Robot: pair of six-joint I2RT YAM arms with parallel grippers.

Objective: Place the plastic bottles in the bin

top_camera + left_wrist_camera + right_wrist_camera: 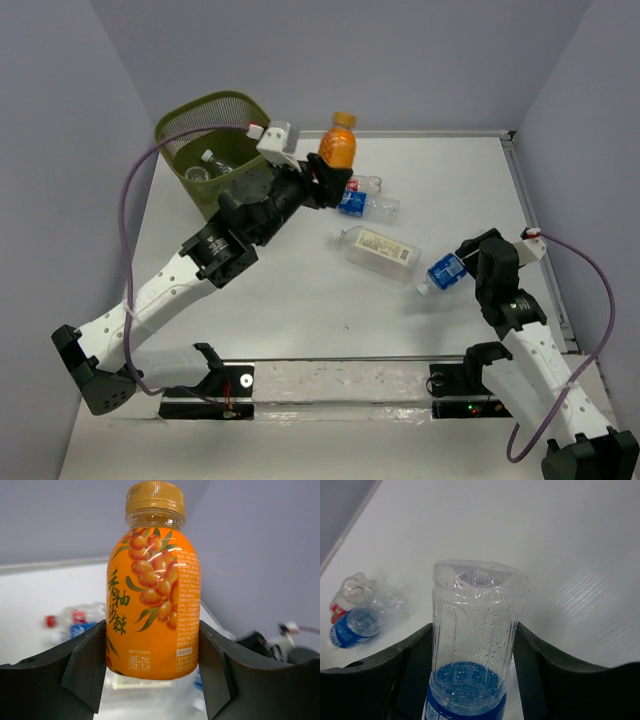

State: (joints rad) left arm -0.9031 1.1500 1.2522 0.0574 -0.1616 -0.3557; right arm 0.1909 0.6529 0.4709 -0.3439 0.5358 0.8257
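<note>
Orange glossy bottle sits clamped in the left gripper; right gripper pinches a clear droplet-speckled bottle.

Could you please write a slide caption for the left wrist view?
Left hand grips the orange bottle upright by its labelled body.

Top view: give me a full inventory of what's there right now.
Bin: one, olive-green mesh, table's far-left corner.
Bottle in bin: at least one, clear, white cap.
Orange bottle: one, orange, raised beside bin.
Small bottles: two, clear, blue label and red label, together mid-table.
Large bottle: one, clear, white label, lying centre.
Blue-labelled bottle: one, clear, right side.
Left gripper: one, black, shut on orange bottle.
Right gripper: one, black, shut on blue-labelled bottle.
</note>
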